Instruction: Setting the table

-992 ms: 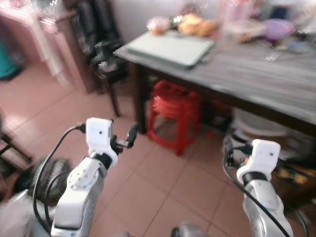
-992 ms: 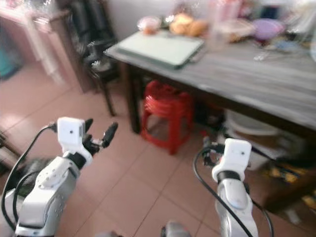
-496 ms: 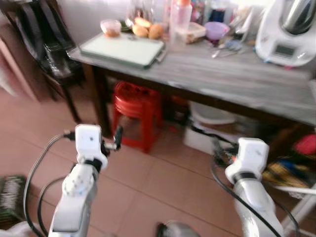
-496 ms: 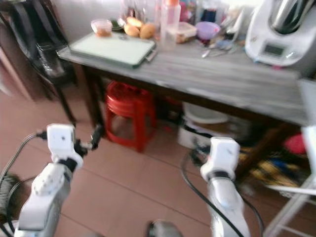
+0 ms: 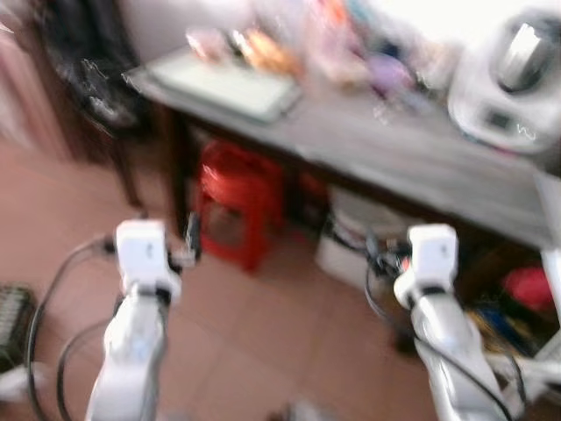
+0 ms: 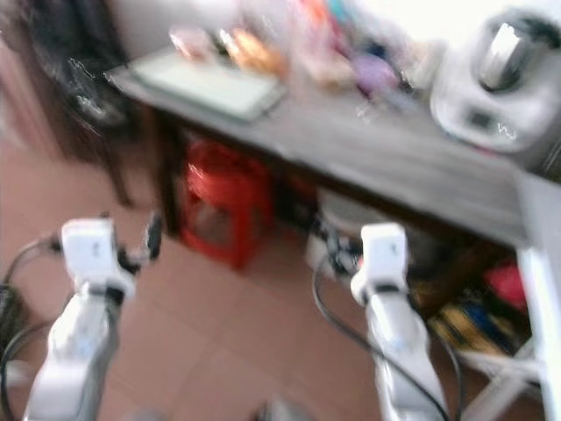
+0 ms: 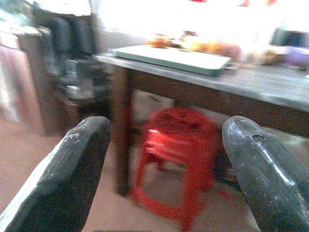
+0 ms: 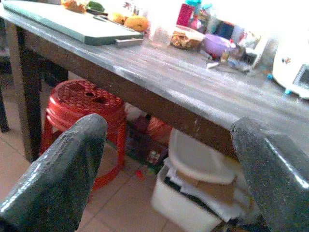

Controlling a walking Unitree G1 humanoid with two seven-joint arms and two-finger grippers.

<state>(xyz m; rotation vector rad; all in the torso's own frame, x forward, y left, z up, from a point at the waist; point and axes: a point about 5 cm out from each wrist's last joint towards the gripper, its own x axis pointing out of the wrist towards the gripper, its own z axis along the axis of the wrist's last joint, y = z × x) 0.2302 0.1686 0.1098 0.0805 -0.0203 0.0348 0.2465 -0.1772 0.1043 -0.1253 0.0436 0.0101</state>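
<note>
Blurred table [image 5: 421, 153] above red stool [image 5: 235, 197]

Head views are all motion blur, so the stuff along the bench [image 5: 412, 149] back edge is mush. Stool [image 7: 181, 145] legs cut off.

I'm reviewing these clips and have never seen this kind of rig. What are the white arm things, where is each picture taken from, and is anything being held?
This is a walking humanoid robot. Two pictures come from its head, looking down at its own two white arms, and are blurred. The other two come from cameras on each wrist, looking out between that gripper's black fingers. The left gripper and the right gripper are both open and hold nothing. Ahead stands a grey wooden table with a pale green cutting board, orange fruit, a purple bowl and a white kitchen appliance. Under the table are a red plastic stool and a white bin.
</note>
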